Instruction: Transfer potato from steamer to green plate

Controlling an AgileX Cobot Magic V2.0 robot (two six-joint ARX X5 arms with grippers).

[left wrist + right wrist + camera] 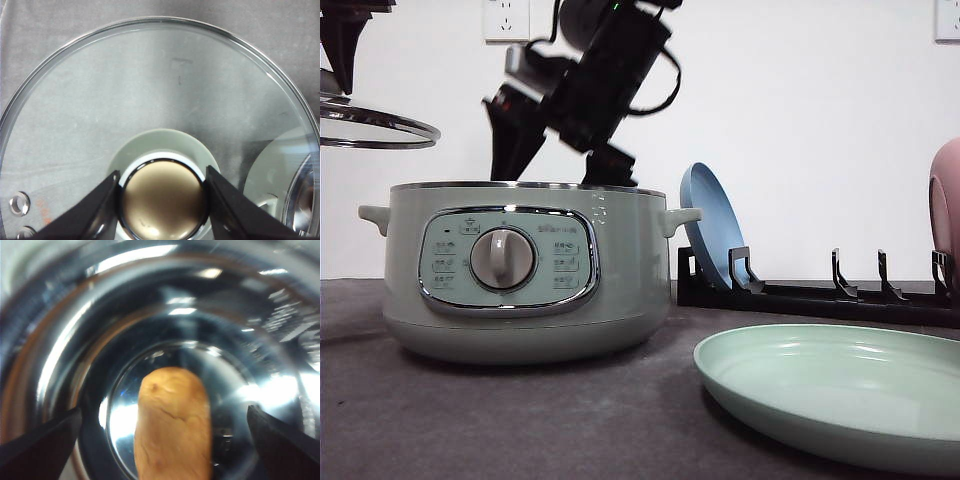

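The steamer (525, 275) is sitting on the left of the grey, cloth-like worktop (520, 420), a broad round pot in matte sage green with a chrome-edged panel and a dial facing the near side. Its mouth is standing open, which is giving the right arm a way in from above.

To its right and nearer, the green plate (840, 390) is lying flat, shallow and smooth with a raised rim, bare and waiting for the load. Behind it a black rack (820, 290) is propping a blue plate (712, 225) on edge.

The glass lid (160, 100) is being held up to the far left, clear of the pot; the left hand (162, 200) is clamped on its brassy, polished knob (164, 200) to keep the opening free.

The right hand (162, 432) is hanging inside the pot with its fingers spread wide, one either side of the potato (172, 425) and not touching it. The potato, orange-brown, oval and matte with slight creases, is lying on the mirror-bright metal floor of the steamer.
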